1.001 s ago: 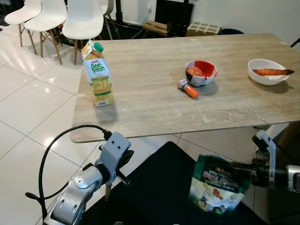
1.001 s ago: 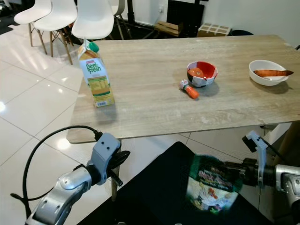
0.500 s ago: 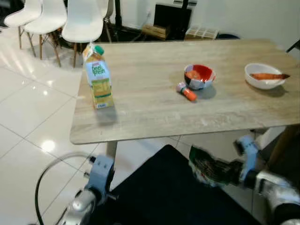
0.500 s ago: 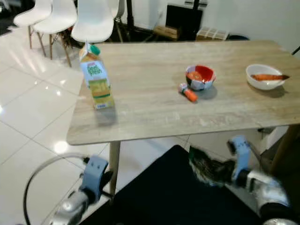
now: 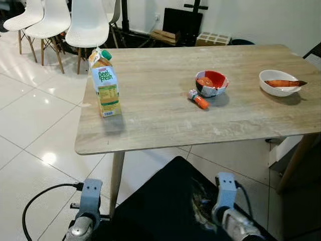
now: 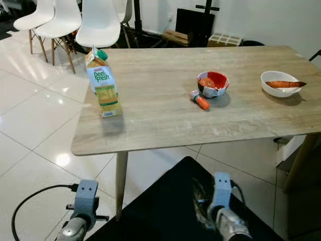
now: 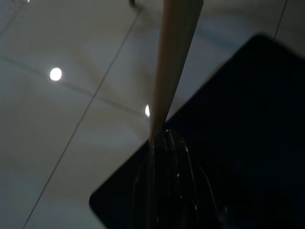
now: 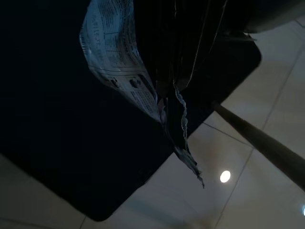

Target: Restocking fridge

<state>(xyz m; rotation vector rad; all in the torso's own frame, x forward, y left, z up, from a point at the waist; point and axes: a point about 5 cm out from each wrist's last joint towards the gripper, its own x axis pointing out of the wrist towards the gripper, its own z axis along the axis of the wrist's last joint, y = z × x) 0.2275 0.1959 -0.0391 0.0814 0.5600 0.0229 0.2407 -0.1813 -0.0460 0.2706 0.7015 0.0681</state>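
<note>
My right gripper (image 8: 178,71) hangs low at my right side, shut on the top edge of a dark snack bag (image 8: 119,62) with white printed text on its back. In the left eye view the bag (image 5: 200,213) dangles crumpled beside my right wrist (image 5: 224,193), below the table's front edge. On the wooden table (image 5: 160,118) stand a Peel Fresh juice carton (image 5: 105,83), a red bowl (image 5: 211,83) and a small orange bottle (image 5: 199,99) lying beside it. My left gripper (image 7: 164,143) hangs idle near the table leg (image 7: 174,57), fingers together.
A white bowl (image 5: 279,83) holding a sweet potato (image 5: 284,83) sits at the table's right. White chairs (image 5: 88,22) stand behind the table's left end. White tiled floor (image 5: 35,125) spreads to the left. My dark body (image 5: 160,211) covers the lower middle.
My right arm has dropped and swung inward, taking the bag from out in front down beside me. The left arm has lowered too. The camera has tilted, shifting the table slightly.
</note>
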